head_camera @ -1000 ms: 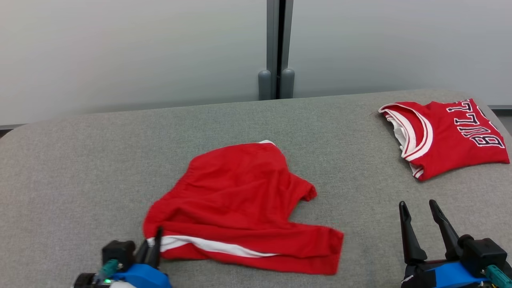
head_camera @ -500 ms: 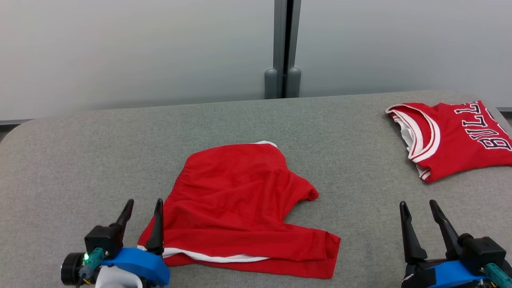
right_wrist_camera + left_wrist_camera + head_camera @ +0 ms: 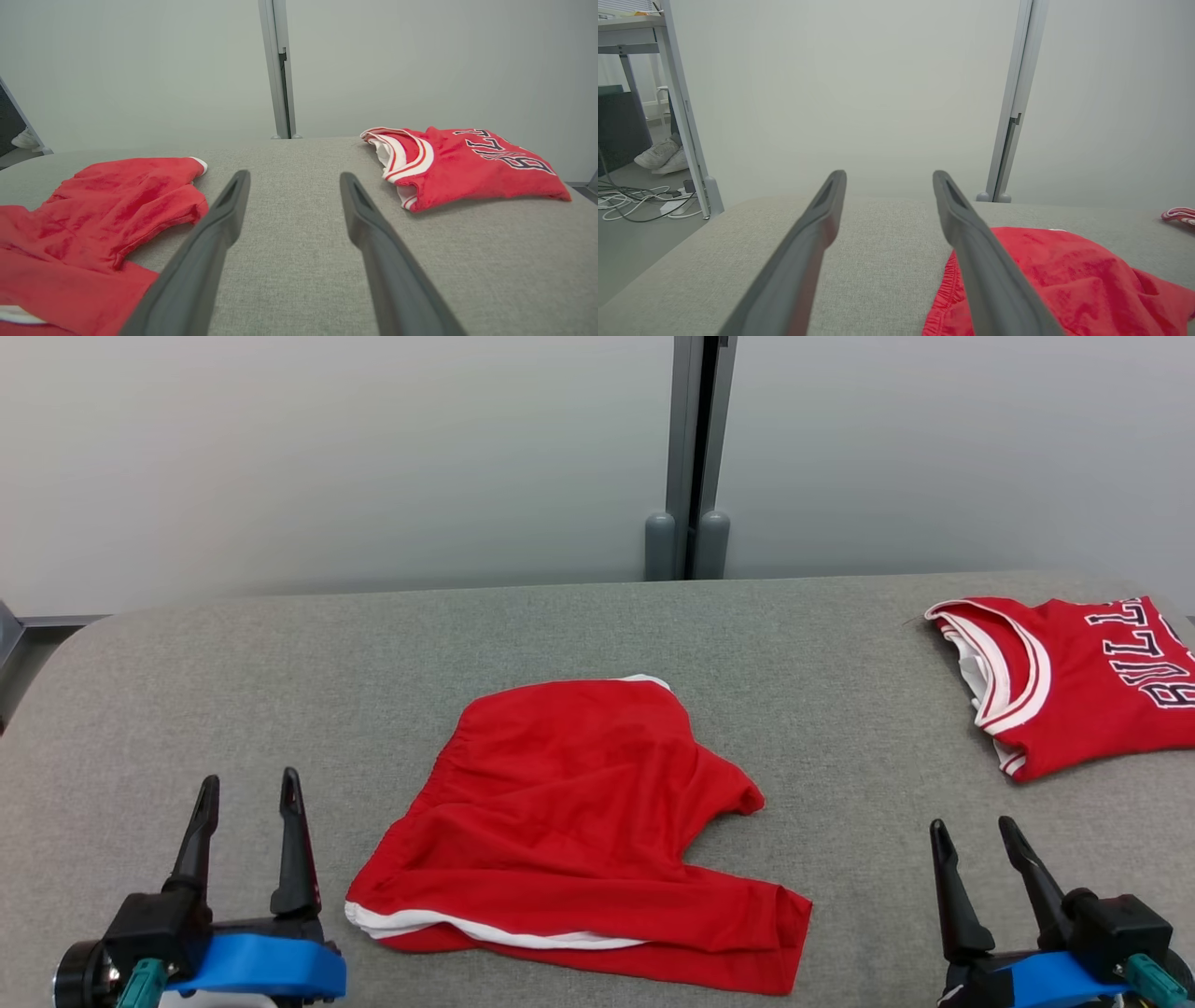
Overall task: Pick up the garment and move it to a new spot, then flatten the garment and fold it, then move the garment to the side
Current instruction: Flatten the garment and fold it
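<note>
Left tool (image 3: 249, 779) and right tool (image 3: 971, 825) both stand fingers apart, empty. The shorts (image 3: 579, 812), just right of the left tool, look light and limp; I'd pinch the waistband (image 3: 437, 793) nearest it.

In the head view the right edge cuts the red jersey (image 3: 1074, 691), so its dark lettering is incomplete. The bottom edge cuts the bodies of the left gripper (image 3: 249, 779) and the right gripper (image 3: 971, 824). In the left wrist view one finger (image 3: 971, 242) covers part of the red shorts (image 3: 1064, 280), which also run out at the bottom and right edges; white shoes (image 3: 658, 156) at the left stand partly behind a post (image 3: 686, 121). In the right wrist view the shorts are cut at left and bottom.
</note>
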